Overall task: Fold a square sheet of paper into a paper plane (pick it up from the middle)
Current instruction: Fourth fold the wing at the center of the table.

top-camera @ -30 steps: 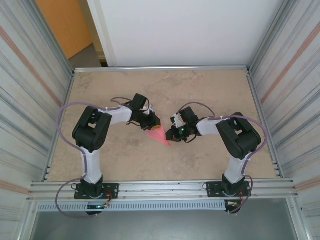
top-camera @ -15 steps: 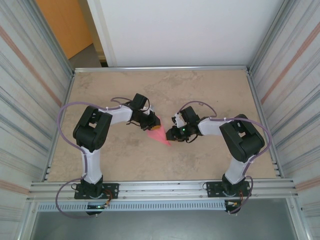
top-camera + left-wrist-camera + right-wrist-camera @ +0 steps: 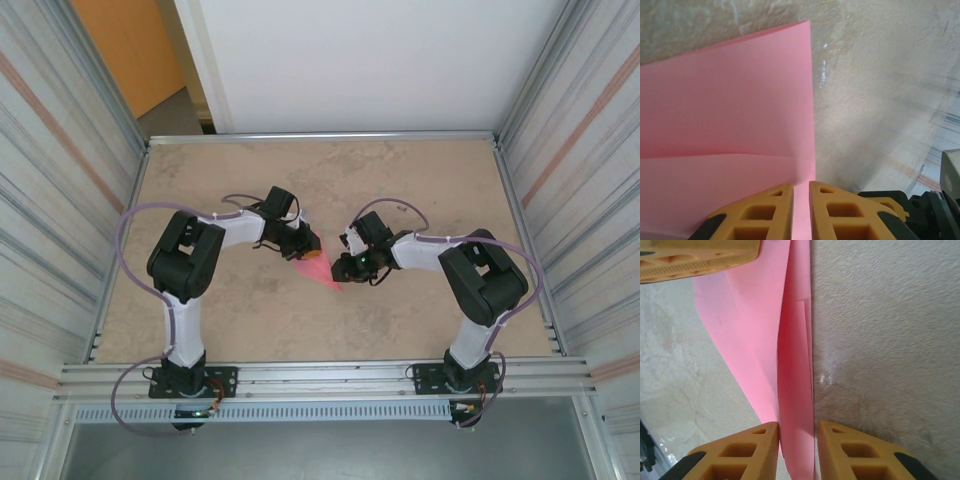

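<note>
The square sheet of paper lies on the table folded into a narrow pink paper plane (image 3: pixel 320 273) with its tip toward the near right. My left gripper (image 3: pixel 311 251) is at its wide end. In the left wrist view the left gripper (image 3: pixel 801 184) is slightly open over the pink paper (image 3: pixel 725 115), with only a thin slit between the fingers. My right gripper (image 3: pixel 341 268) is at the pointed end. In the right wrist view the right gripper (image 3: pixel 797 424) is open a little around a raised flap of the paper (image 3: pixel 792 370). One finger touches it; the other stands just clear.
The beige table (image 3: pixel 400 180) lies inside metal side walls (image 3: pixel 565 170) with a rail along the near edge (image 3: pixel 320 378). A finger of the left gripper (image 3: pixel 700 260) shows in the right wrist view, close to the paper.
The right gripper's jaws have loosened from the paper flap and its wrist has shifted slightly left. The left gripper and the paper have stayed put.
</note>
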`<state>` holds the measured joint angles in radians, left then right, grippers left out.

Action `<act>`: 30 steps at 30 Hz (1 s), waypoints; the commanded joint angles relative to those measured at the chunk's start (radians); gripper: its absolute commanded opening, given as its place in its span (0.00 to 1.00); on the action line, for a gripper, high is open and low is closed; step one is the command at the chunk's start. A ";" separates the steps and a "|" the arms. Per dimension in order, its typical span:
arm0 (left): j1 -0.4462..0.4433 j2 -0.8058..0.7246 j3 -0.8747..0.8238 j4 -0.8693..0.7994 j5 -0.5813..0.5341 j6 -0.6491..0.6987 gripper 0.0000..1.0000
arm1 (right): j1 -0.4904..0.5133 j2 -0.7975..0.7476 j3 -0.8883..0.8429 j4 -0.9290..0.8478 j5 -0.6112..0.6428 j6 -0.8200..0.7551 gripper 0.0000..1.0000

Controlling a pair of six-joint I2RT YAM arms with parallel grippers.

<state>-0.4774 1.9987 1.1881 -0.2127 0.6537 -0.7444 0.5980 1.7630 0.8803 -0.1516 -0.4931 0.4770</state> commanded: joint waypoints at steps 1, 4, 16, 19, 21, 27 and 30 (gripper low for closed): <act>0.008 0.020 0.028 -0.031 -0.008 0.019 0.18 | 0.012 0.043 -0.012 -0.048 0.044 -0.020 0.24; 0.008 0.022 0.030 -0.030 -0.006 0.020 0.18 | 0.013 0.049 -0.017 -0.048 0.043 -0.020 0.21; 0.011 0.033 0.040 -0.034 -0.005 0.023 0.18 | 0.007 0.067 -0.030 -0.020 0.013 -0.002 0.15; 0.011 0.035 0.041 -0.034 -0.005 0.026 0.18 | 0.006 0.066 -0.032 -0.019 0.011 0.001 0.15; 0.010 0.038 0.041 -0.035 -0.003 0.028 0.18 | 0.006 0.067 -0.032 -0.019 0.010 0.001 0.15; 0.011 0.045 0.047 -0.033 0.000 0.033 0.18 | 0.006 0.068 -0.031 -0.019 0.014 0.001 0.15; 0.011 0.049 0.047 -0.033 0.004 0.036 0.18 | 0.005 0.066 -0.034 -0.017 0.016 0.002 0.15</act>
<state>-0.4767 2.0251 1.2110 -0.2237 0.6544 -0.7330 0.5888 1.7741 0.8791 -0.1513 -0.4942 0.4778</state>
